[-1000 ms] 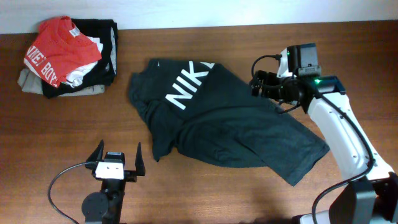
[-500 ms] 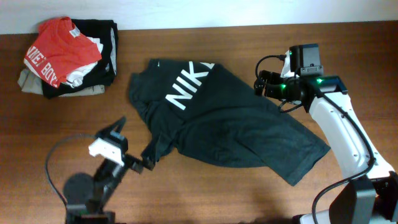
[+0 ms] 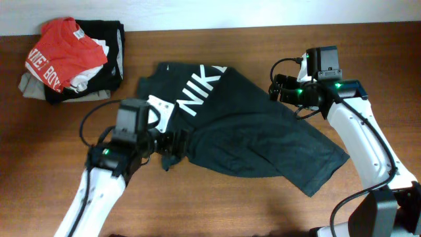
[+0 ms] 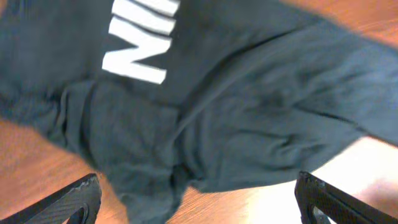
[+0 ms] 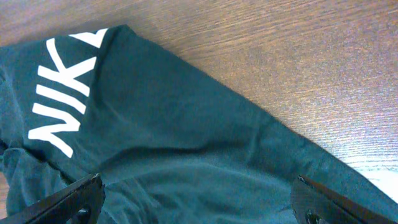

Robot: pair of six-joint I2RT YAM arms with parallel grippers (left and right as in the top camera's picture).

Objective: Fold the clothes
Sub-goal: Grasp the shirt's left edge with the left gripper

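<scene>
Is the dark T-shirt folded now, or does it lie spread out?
Spread out, not folded: the T-shirt lies loose and wrinkled on the table, a flap hiding part of its lettering.

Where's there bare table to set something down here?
The table is bare along the front edge below the T-shirt, and on the left below the clothes pile. The centre is crowded, covered by the T-shirt.

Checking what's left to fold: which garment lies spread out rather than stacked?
The dark navy-teal T-shirt with white lettering, spread mid-table; the red shirt and black garment sit stacked together at the corner.
</scene>
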